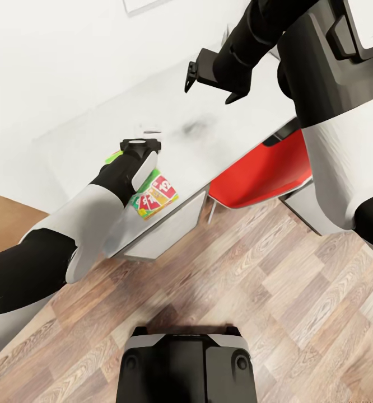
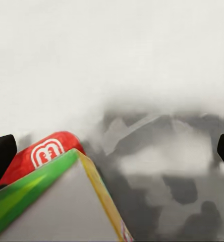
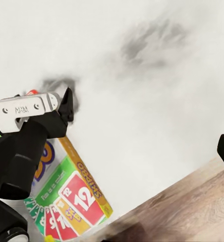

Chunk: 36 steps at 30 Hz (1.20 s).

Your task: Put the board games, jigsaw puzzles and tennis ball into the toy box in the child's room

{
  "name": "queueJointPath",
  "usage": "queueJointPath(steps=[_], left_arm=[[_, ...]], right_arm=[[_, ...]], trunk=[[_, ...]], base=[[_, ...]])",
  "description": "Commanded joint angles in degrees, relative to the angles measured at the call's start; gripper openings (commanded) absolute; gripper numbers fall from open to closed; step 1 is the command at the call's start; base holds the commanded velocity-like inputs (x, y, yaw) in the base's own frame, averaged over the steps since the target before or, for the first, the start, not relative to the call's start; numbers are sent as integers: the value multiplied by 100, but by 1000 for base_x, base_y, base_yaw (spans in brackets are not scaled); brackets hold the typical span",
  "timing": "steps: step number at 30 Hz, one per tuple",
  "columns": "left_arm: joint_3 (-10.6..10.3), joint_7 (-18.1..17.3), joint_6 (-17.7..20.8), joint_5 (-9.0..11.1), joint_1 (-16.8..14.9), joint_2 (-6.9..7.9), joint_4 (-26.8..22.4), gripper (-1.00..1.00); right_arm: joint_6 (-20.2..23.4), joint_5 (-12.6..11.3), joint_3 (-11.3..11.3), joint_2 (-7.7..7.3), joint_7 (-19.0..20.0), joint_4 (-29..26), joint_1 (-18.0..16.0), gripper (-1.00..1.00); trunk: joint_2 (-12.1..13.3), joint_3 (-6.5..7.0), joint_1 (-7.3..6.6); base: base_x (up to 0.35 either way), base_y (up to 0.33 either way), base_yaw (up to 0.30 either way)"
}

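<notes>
A board game (image 1: 157, 195), a flat box with a green, red and yellow printed cover, lies near the front edge of the pale grey table (image 1: 220, 129). My left gripper (image 1: 143, 140) hovers over the box's far end, open. In the left wrist view its fingertips (image 2: 1, 154) stand wide apart and the box (image 2: 51, 201) lies low between them, untouched. The right wrist view looks down on the same box (image 3: 74, 196) and the left gripper (image 3: 41, 108). My right gripper (image 1: 211, 89) hangs open above the table further back, holding nothing.
A red chair (image 1: 262, 170) is tucked under the table to the right of the box. Wood-plank floor (image 1: 253, 291) runs in front of the table. My base (image 1: 186, 364) stands close to the table's edge. A white wall (image 1: 52, 67) rises behind the table.
</notes>
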Motion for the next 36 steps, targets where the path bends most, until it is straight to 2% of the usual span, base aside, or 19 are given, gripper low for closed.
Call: queueJointPath(steps=[1,13,26,36], left_arm=[[-5,29,9,122,-1,0,3,100],[-11,20,7,122,-1,0,3,100],[-13,68,-1,117,-1,0,3,100],[-16,71,-4,114,-1,0,3,100]], right_arm=[[61,-51,6,3,-56,7,-6,100],[62,-51,3,0,-56,12,-6,100],[64,-58,3,1,-47,27,-6,100],[62,-58,11,6,-39,29,-6,100]], trunk=[[-7,-8,3],[-7,-8,3],[-7,-8,3],[-7,-8,3]], base=[[-61,0,0],[-110,-4,0],[-103,-103,0],[-58,-17,0]])
